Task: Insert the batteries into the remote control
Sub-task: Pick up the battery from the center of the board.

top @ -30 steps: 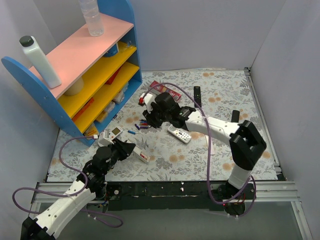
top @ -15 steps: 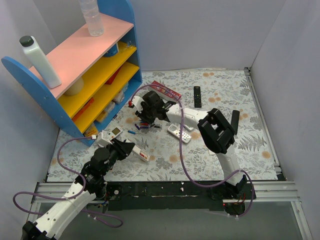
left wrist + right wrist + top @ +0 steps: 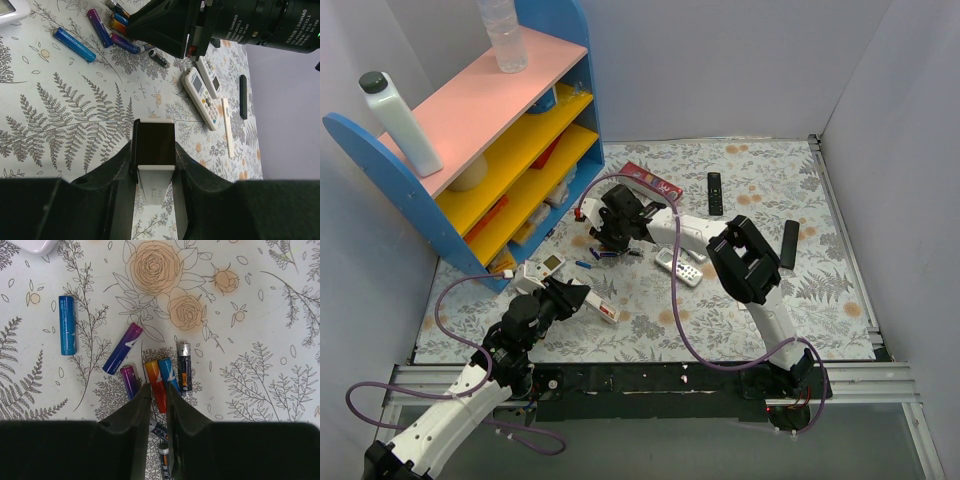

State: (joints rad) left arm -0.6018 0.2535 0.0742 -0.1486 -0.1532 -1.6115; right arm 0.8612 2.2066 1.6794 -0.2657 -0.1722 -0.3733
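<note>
1. Left wrist camera: the left gripper (image 3: pixel 155 150) is clamped on the slim silver-white bar-shaped remote control (image 3: pixel 155 167), one finger against each long side. The end of the remote facing the camera shows a dark rectangular face.
2. Seen from the top external camera, the remote control sits in that gripper low over the floral-printed table cover (image 3: pixel 760 190). It is towards the front left, in front of the blue shelf unit with a pink top (image 3: pixel 470 110).
3. The small cylindrical batteries (image 3: pixel 123 348) lie loose on the cover in a cluster, apart from the remote. One blue cell lies off to the side, and two purple cells lie closer in. An orange-red battery (image 3: pixel 155 374), a second blue cell and a black-and-silver cell lie side by side.
4. The right gripper (image 3: pixel 157 388) hangs directly over this cluster, its jaws set to a narrow gap. The near end of the orange-red battery runs in between the fingertips; I cannot tell whether they are pressing on it.
5. Two wide white remotes with button pads (image 3: pixel 202 92) lie side by side near the batteries, with a thin black remote (image 3: pixel 243 90) further out.
</note>
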